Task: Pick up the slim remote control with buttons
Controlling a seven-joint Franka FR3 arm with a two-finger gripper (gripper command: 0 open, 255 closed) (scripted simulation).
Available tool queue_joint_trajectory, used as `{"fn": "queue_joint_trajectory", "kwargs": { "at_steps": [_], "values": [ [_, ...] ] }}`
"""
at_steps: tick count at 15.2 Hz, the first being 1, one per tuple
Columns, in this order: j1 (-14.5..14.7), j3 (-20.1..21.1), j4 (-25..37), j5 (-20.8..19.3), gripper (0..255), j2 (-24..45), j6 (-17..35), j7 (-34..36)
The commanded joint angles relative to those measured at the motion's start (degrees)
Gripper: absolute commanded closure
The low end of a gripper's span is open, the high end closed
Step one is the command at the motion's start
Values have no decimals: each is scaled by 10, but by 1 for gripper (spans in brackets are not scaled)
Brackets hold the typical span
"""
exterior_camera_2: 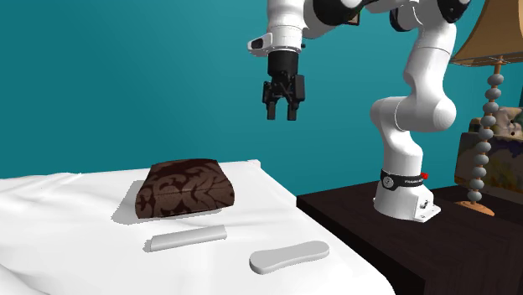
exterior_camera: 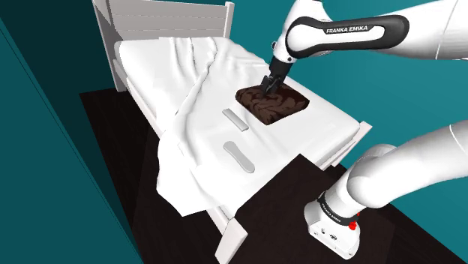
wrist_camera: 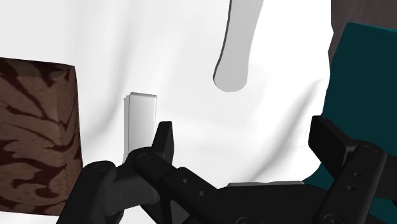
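Two plain grey slim things lie on the white bed sheet; no buttons show on either. One is a straight rectangular bar [exterior_camera: 235, 118] [exterior_camera_2: 188, 239] [wrist_camera: 141, 118] right beside the brown patterned cushion [exterior_camera: 271, 103] [exterior_camera_2: 186, 188] [wrist_camera: 35, 133]. The other is a longer piece with rounded ends [exterior_camera: 238, 155] [exterior_camera_2: 289, 256] [wrist_camera: 238, 44], nearer the bed's foot. My black gripper [exterior_camera: 270, 84] [exterior_camera_2: 283, 109] [wrist_camera: 247, 143] hangs open high above the bed, close to the cushion, holding nothing. In the wrist view the bar lies just past the left finger.
The bed [exterior_camera: 330, 120] has a white headboard [exterior_camera: 161, 19] and rumpled sheets draping over its side. Dark floor [exterior_camera: 120, 142] surrounds it, with teal walls behind. A table lamp [exterior_camera_2: 490, 92] stands at the second exterior view's right, near my stand [exterior_camera: 334, 229] [exterior_camera_2: 404, 197].
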Motion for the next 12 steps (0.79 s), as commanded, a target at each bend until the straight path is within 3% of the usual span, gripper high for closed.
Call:
{"fn": "queue_joint_trajectory", "kwargs": {
  "at_steps": [1, 12],
  "values": [
    [-2, -5, 4, 0, 0, 37, 31, -8],
    [-17, -30, 96, 17, 0, 266, 153, -63]
  ]
}}
